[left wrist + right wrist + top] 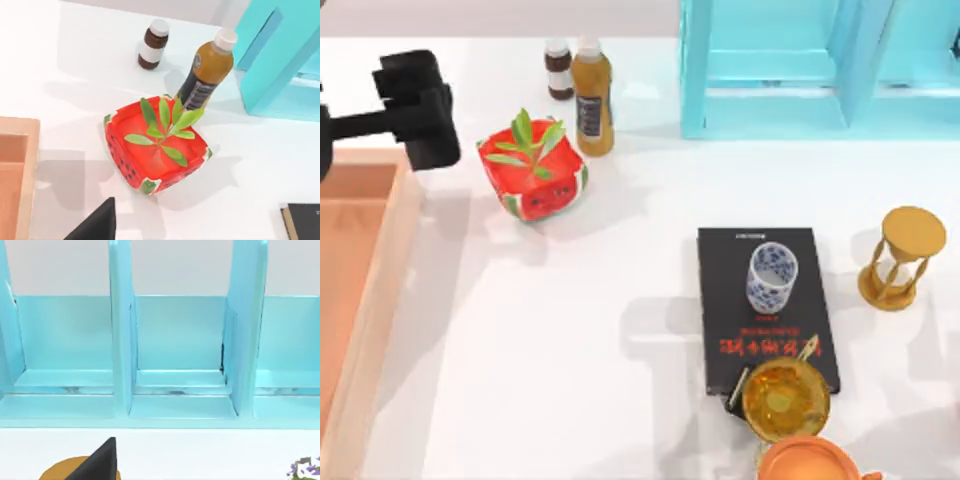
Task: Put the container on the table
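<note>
From above, the cup point(772, 277) stands upright on the black book point(765, 305) right of the table's point(570, 350) middle, and our left gripper point(420, 105) hangs at the far left over the tray point(360, 290). We cannot tell how its fingers stand. The left wrist view shows the watermelon pot point(155, 147) below us. The right wrist view faces the blue rack point(175, 360), with what may be a dark fingertip point(97, 464) at the edge.

Container point(772, 277) glossy porcelain; table point(570, 350) glossy white; tray point(365, 300) matt wood; bowl point(785, 398) shiny gold
</note>
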